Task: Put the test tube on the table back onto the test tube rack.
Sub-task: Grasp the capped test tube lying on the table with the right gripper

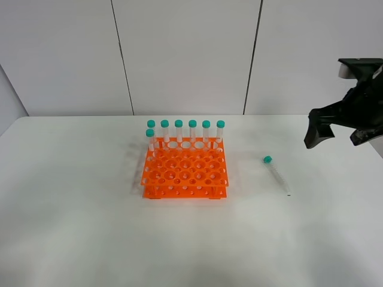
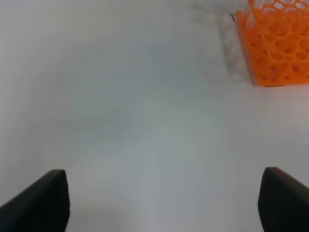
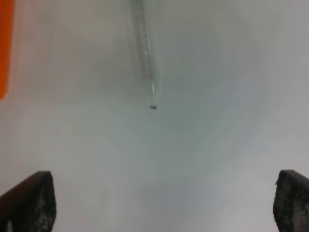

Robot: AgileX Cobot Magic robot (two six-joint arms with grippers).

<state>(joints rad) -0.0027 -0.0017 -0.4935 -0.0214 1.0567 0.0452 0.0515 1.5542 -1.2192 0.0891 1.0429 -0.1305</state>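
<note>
A clear test tube [image 1: 276, 174] with a teal cap lies flat on the white table [image 1: 72, 227], to the right of the orange test tube rack [image 1: 185, 172]. Its pointed tip shows blurred in the right wrist view [image 3: 144, 58]. The rack holds several teal-capped tubes along its back row and left side. My right gripper [image 1: 338, 136] hangs open and empty above the table's right side, up and to the right of the lying tube. My left gripper [image 2: 164, 203] is open and empty over bare table; the rack's corner [image 2: 277, 46] shows in its view. The left arm is out of the exterior view.
A grey panelled wall [image 1: 185, 54] stands behind the table. A strip of the rack's orange edge [image 3: 6, 48] shows in the right wrist view.
</note>
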